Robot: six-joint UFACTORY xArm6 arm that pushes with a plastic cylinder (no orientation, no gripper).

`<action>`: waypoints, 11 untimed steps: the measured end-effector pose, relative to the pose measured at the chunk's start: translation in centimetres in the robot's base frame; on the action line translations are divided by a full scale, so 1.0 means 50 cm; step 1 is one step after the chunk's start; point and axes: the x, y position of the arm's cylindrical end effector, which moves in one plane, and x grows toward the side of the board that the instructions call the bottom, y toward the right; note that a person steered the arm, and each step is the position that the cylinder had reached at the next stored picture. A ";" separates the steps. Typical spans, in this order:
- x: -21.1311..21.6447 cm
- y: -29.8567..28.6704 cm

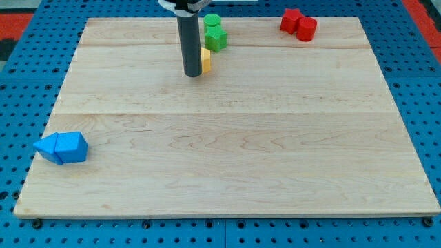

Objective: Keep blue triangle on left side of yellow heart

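Observation:
My tip (192, 74) rests on the board near the view's top, just left of centre. A yellow block (205, 60) sits right behind the rod on its right side, mostly hidden, so its shape cannot be made out; tip and block look to be touching. Two blue blocks lie together at the view's lower left: a blue triangle (47, 147) and a blue block (72, 147) touching its right side. They are far from my tip, down and to the left.
Two green blocks, a cylinder (212, 21) and a block (216, 39), stand just above the yellow one. Two red blocks, one (291, 21) and another (306, 29), sit at the view's top right. The wooden board (227, 138) lies on a blue pegboard.

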 end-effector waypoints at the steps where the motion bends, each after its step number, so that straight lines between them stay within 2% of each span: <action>1: -0.037 0.000; 2: -0.017 0.019; 3: 0.216 0.027; 4: 0.407 -0.128; 5: 0.513 -0.362; 6: 0.520 -0.500; 8: 0.460 -0.504; 9: 0.385 -0.484; 10: 0.327 -0.375; 11: 0.316 -0.242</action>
